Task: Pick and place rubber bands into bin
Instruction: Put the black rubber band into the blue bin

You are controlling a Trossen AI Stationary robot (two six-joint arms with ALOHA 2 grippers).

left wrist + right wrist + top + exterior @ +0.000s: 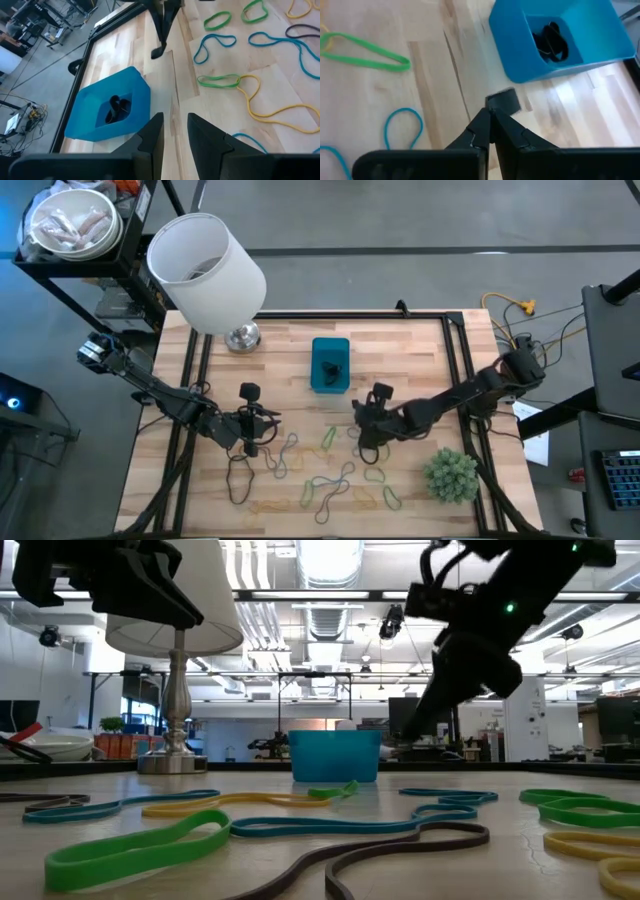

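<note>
We have only a few dark rubber bands (551,40) in the bin (330,366), most bands (330,480) lie on the bench (420,340), and our right hand (491,112) is pinched closed with nothing visibly in it, our left hand (175,131) narrowly parted and empty.

In the low view the small blue rectangular plastic bin (335,755) shows only its outer wall, so its contents are hidden there. From overhead, the dark loops inside the bin (331,366) are too small to count. The white cylindrical lampshade (205,272) covers the far left desk corner (290,330). The thin yellow rubber band (280,107) runs off the left wrist view's edge.
</note>
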